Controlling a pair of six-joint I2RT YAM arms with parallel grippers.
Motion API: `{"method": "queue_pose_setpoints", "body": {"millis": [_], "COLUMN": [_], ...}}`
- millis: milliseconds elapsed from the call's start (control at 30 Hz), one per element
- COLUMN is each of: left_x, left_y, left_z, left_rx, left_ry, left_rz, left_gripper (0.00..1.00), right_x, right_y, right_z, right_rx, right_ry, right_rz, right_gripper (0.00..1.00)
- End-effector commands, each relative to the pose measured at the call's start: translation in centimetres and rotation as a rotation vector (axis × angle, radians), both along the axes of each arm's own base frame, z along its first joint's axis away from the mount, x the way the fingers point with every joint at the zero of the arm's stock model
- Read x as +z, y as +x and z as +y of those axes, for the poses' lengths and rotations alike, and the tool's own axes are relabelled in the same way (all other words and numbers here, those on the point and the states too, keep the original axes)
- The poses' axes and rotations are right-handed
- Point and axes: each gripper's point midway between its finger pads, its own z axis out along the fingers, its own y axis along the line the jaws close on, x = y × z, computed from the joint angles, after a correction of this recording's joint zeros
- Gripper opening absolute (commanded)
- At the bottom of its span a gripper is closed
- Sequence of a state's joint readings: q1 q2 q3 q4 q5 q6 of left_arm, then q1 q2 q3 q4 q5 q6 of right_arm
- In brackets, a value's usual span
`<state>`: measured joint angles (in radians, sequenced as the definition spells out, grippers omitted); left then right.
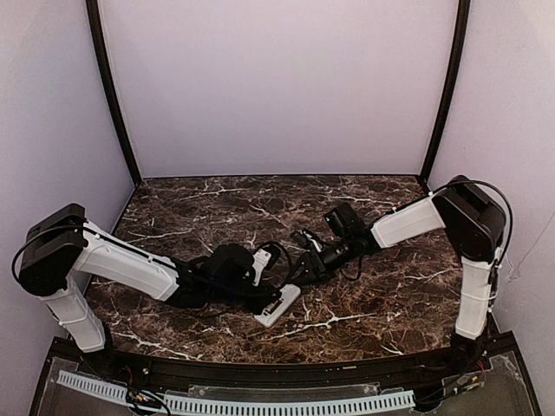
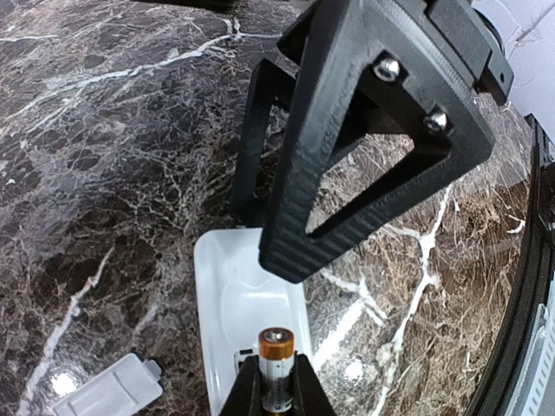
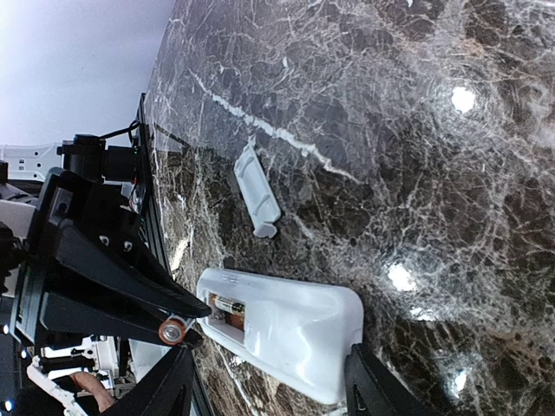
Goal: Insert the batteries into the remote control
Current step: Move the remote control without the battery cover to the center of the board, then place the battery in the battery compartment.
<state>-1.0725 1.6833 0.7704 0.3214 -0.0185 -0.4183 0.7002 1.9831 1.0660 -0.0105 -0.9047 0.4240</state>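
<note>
Left tool (image 2: 276, 394): clenched on battery (image 2: 276, 368), poised above remote control (image 2: 247, 316). Right tool (image 3: 269, 381): released, straddling remote's end. Right wrist view alone shows a second battery (image 3: 228, 307) seated in the compartment. Cover piece (image 3: 257, 192): loose on worktop (image 3: 390, 130).

Dark veined marble table (image 1: 381, 303), pale lilac walls (image 1: 277, 87)

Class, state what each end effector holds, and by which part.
Left end effector pinches a battery around its body. Right end effector holds nothing.
</note>
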Motion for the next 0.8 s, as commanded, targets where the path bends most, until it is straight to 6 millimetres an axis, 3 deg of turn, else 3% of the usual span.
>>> {"method": "queue_pose_setpoints", "body": {"millis": [0, 533, 767], "left_x": [0.0, -1.4, -1.6], "left_y": [-0.6, -1.5, -1.8], "left_z": [-0.9, -1.1, -1.2], "left_rx": [-0.047, -0.080, -0.094], "left_ry": [0.008, 0.018, 0.030], "left_rz": [-0.011, 0.025, 0.026], "left_gripper": [0.01, 0.10, 0.22], "right_x": [1.2, 1.8, 1.9], "right_y": [-0.4, -0.2, -0.1], "right_z": [-0.2, -0.5, -0.6], "right_rx": [-0.008, -0.012, -0.010], "right_ry": [0.003, 0.008, 0.008], "right_rz": [-0.015, -0.025, -0.027], "right_gripper": [0.59, 0.60, 0.60]}}
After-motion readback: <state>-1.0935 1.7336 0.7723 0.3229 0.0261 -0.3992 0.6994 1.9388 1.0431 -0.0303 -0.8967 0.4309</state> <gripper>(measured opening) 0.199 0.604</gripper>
